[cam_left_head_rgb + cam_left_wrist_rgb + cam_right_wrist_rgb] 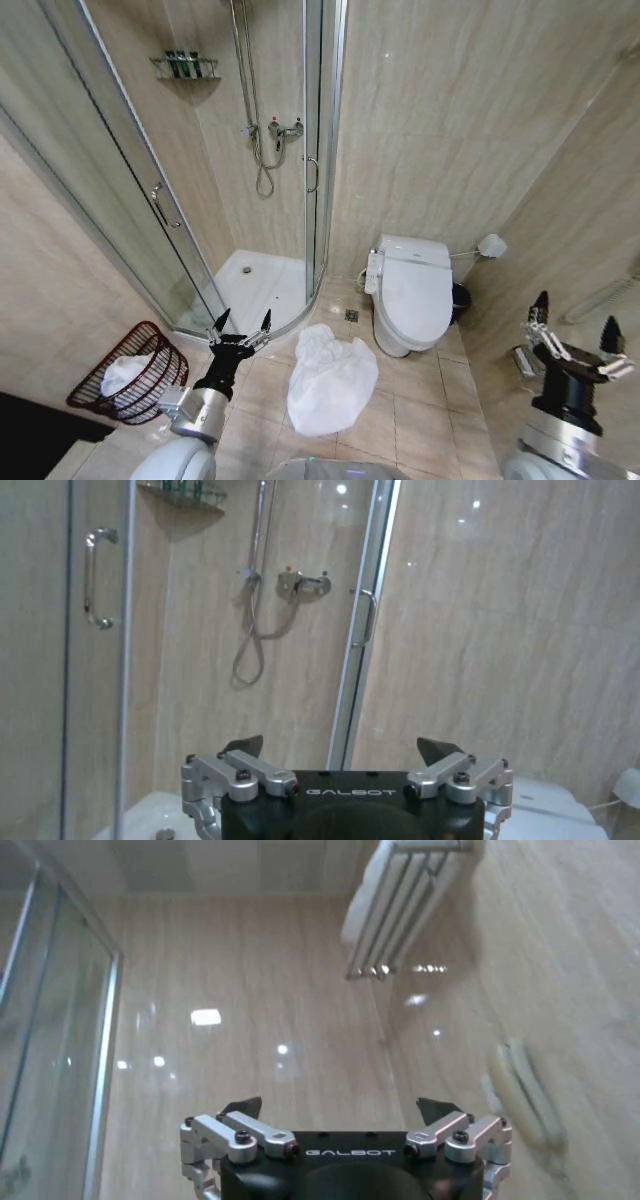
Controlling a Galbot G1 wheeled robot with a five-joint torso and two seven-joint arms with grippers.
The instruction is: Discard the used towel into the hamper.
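Note:
A crumpled white towel lies on the tiled floor in front of the toilet. The hamper, a dark reddish-brown woven basket, stands upright at the lower left with a white cloth inside it. My left gripper is raised between the hamper and the towel, open and empty; its left wrist view faces the shower wall. At the right edge, near the wall, my right gripper is also held up, open and empty, and the right wrist view looks up at the wall.
A glass shower cabin with a handle fills the back left. A white toilet stands at the back centre, with a small dark bin beside it. A towel rack hangs high on the right wall. Tiled floor is open around the towel.

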